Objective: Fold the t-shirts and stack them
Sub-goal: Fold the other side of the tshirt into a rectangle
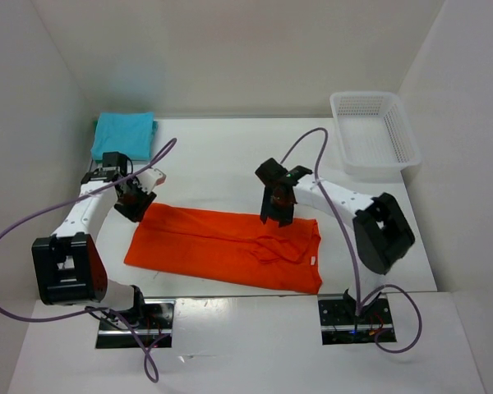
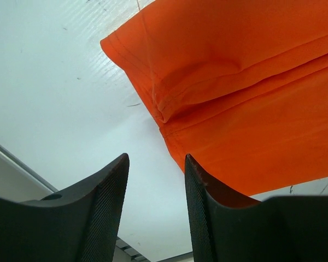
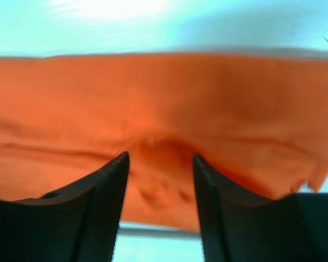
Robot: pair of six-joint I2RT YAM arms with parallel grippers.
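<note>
The near hem of the orange-red t-shirt (image 1: 230, 246) lies flat on the desk (image 1: 222, 148), just beyond the arm bases. The shirt is folded into a long band running left to right, with the neckline and a small white label toward its right end. How many layers it has cannot be told.

The left tool (image 1: 135, 197) hangs at the shirt's far left corner, and from above its fingers are hard to tell apart. Its own wrist camera shows the two dark fingers spread, with bare desk between them and nothing gripped. The shirt's folded corner lies just ahead and to the right, clear of them.

The right tool (image 1: 277, 209) stands over the shirt's far edge, right of the middle, and hides a patch of cloth. In its blurred wrist view the fingers are also parted, with nothing pinched between them. Orange cloth fills the view behind the gap and puckers into a small crease there. Whether the tips touch it cannot be told.

Farther back, a folded turquoise t-shirt (image 1: 123, 134) sits at the desk's far left corner. A dark green sliver (image 1: 95, 125) shows at its left edge, too small to identify. A white mesh basket (image 1: 370, 164) stands at the far right.
</note>
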